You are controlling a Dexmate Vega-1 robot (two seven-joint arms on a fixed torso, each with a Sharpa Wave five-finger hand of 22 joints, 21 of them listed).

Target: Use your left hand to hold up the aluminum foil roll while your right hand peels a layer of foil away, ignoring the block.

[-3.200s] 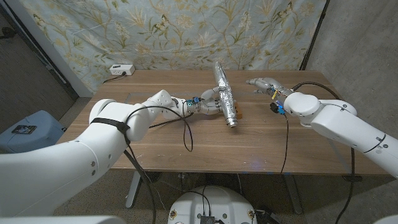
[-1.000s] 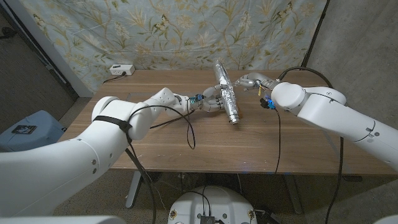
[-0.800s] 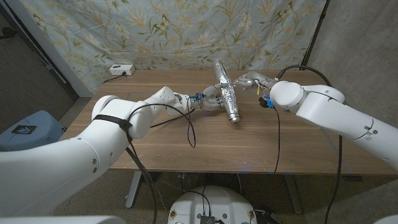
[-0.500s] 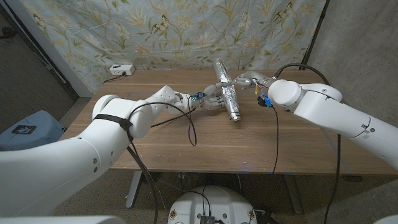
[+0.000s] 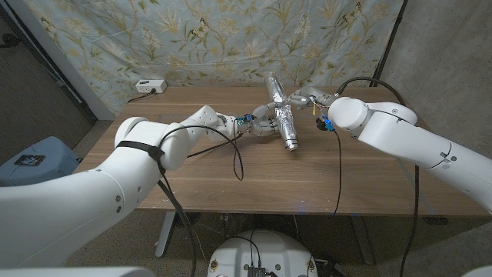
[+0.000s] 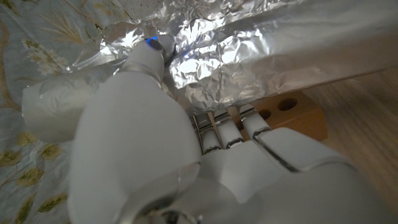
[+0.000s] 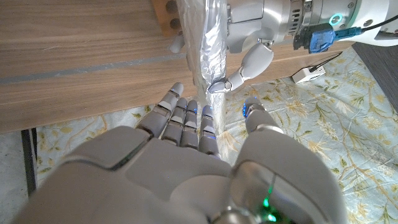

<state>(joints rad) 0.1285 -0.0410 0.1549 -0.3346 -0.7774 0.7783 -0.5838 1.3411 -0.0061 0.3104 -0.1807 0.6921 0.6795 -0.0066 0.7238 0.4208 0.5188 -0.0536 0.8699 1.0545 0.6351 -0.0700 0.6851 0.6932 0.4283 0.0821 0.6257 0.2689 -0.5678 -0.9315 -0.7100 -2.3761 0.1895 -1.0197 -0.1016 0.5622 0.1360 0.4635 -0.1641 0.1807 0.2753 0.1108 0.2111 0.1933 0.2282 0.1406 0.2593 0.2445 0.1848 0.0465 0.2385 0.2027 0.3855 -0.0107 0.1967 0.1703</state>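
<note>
The aluminum foil roll [image 5: 286, 127] [image 6: 261, 56] [image 7: 208, 56] is crinkled and stands tilted over the middle of the table [image 5: 231, 173], its upper end leaning away. My left hand [image 5: 263, 125] [image 6: 143, 137] grips it around its middle from the left. My right hand [image 5: 304, 98] [image 7: 186, 168] reaches in from the right at the roll's upper part. Its fingers [image 7: 186, 118] lie against the foil and its thumb stands apart from it. A wooden block [image 6: 292, 115] [image 7: 166, 12] with round holes lies on the table just behind the roll.
A white power strip [image 5: 151, 86] [image 7: 308, 74] sits at the table's far left edge. A flowered cloth [image 5: 192, 38] hangs behind the table. A blue bin [image 5: 34, 161] stands on the floor to the left. Black cables [image 5: 234, 158] trail from both wrists.
My right hand has moved left from open table to the roll's upper end. My left hand still holds the roll, shifted a little toward the far side.
</note>
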